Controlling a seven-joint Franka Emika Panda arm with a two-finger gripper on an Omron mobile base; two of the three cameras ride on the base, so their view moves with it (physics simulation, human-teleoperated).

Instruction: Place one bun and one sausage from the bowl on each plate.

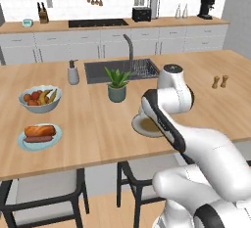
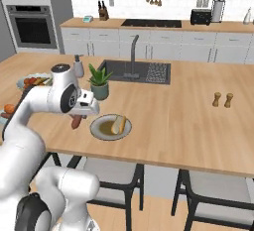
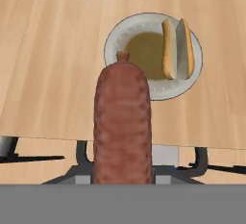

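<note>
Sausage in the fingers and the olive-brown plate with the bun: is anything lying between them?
No. In the hand view, only bare wooden counter separates the held sausage from the plate; the bun lies on the plate's right side.

Two plates are counted: an olive-brown plate (image 3: 153, 55) just beyond the gripper (image 2: 75, 121) and a light blue plate (image 1: 39, 138) well off to its left. Two buns are seen, one bun (image 3: 177, 49) on the olive-brown plate and another bun (image 1: 40, 130) on the light blue one. Two sausages are counted: one sausage (image 3: 122, 122) held in the gripper, another sausage (image 1: 38, 139) on the light blue plate. One fruit bowl (image 1: 40, 98), one potted plant (image 1: 117, 84) and two shakers (image 1: 219, 81) are counted on the tabletop (image 1: 93, 124).
</note>
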